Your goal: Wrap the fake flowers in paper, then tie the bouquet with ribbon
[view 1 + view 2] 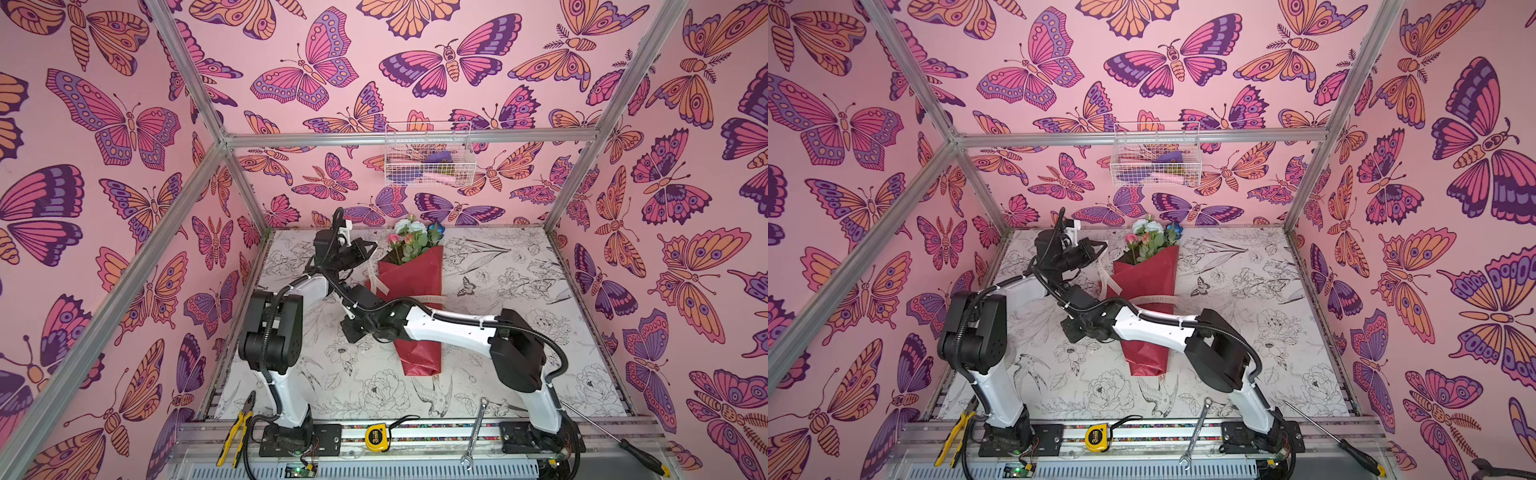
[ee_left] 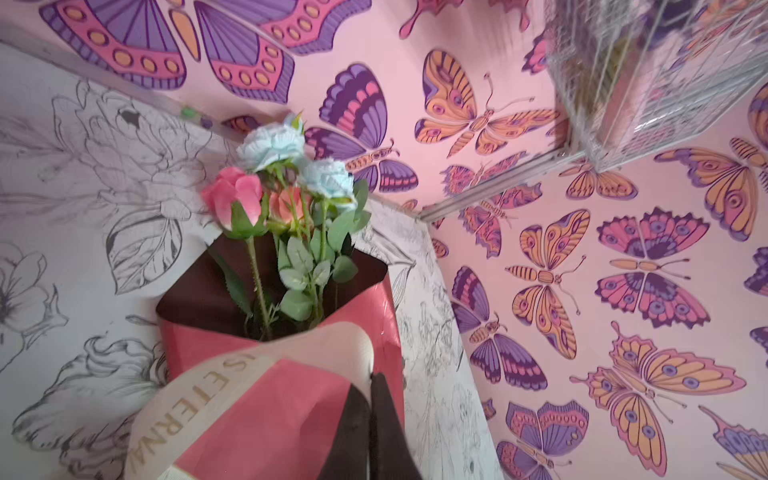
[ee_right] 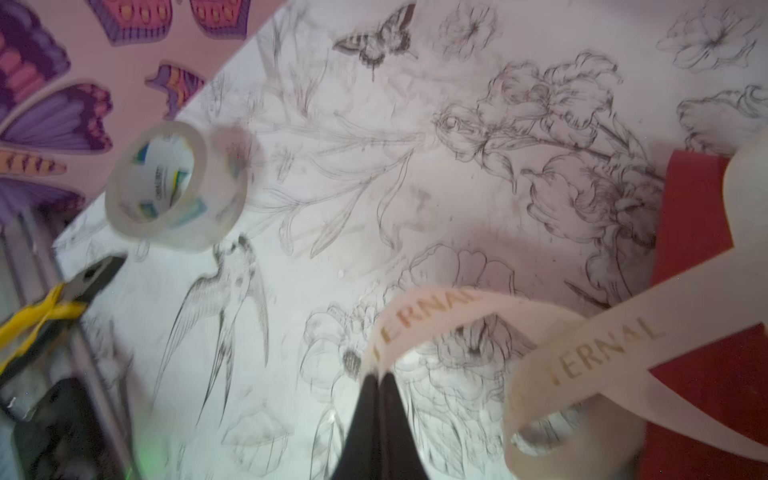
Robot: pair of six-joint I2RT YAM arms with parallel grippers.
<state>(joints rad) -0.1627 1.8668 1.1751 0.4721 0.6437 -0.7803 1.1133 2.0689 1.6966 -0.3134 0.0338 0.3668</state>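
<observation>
While I am working toward the knot, the bouquet of fake flowers is lying on the table, mid-table toward the far wall, heads pointing at that wall and the narrow red tail pointing back at my bases. The cream ribbon is crossing the red wrap about halfway down.

I am pinching a stretch of that ribbon in each end effector. My left end effector is clamped together on it beside the open mouth of the wrap. My right end effector is clamped on another curling stretch, well above the table on the bouquet's left side.

I am judging three risks. The pinches look thin, so a sharp pull could strip the ribbon out. The paper is glossy and tapering, so the band could slide toward the narrow end instead of tightening. The bouquet looks light, so uneven tension could drag or roll it. My right forearm is also reaching across the wrap near my left arm, so crossing over could make them collide.

Both top views are showing the band over the wrap but hiding the right fingertips. The wrist views are showing the grips. Only the right wrist view is showing a roll of clear tape.
</observation>
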